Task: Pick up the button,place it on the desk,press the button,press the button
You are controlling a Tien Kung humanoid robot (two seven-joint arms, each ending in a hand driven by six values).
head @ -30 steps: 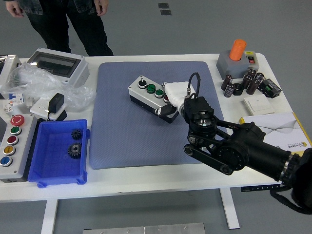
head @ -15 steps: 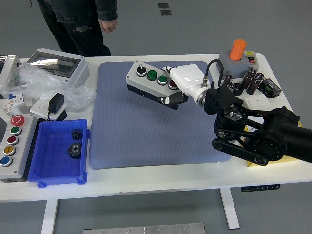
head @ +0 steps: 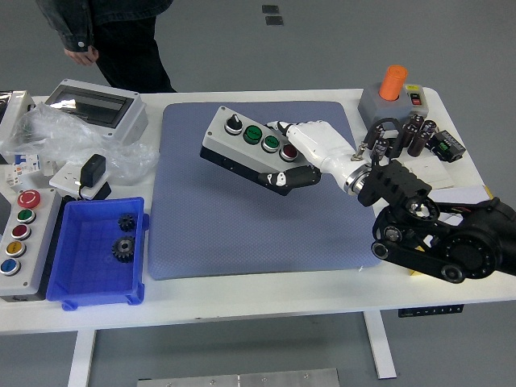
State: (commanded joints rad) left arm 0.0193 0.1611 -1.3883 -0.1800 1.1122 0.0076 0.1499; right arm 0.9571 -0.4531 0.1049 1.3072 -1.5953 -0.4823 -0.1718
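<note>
- The grey four-button control box (head: 248, 149) has risen since a moment ago and drifted toward the left of the blue-grey mat (head: 201, 226); the black forearm has swung back toward the tabletop's right edge.
- The white right hand (head: 310, 153) clasps the box's right end, fingers on top near the red button, thumb against its black base.
- The box hangs tilted over the mat's far half, its left end higher.
- Near the tabletop's left edge sits a blue plastic bin (head: 97, 254) holding two black gears.
- A person in dark clothes (head: 105, 32) stands beyond the far left corner.
</note>
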